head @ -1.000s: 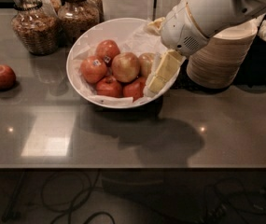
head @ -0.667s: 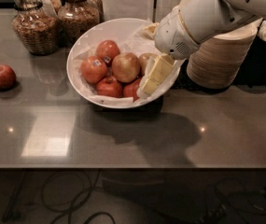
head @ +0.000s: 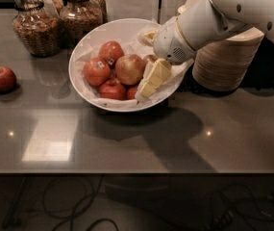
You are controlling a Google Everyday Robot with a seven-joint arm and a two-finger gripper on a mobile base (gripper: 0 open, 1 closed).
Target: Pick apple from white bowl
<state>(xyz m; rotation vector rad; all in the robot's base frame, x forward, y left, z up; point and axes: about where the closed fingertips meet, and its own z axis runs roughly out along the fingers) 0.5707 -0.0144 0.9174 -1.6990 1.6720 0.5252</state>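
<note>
Now our gripper (head: 152,80) dips inside the white bowl (head: 111,30); the nearest apple (head: 129,69) lies just centreward; it is open.

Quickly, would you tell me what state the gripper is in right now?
Gripper: inside the white bowl, at the right edge of the apples; it is open, not holding one.

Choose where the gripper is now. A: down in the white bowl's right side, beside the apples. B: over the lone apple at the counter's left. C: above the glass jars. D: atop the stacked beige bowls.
A: the gripper sits low inside the white bowl at its right side, next to the apples.
</note>
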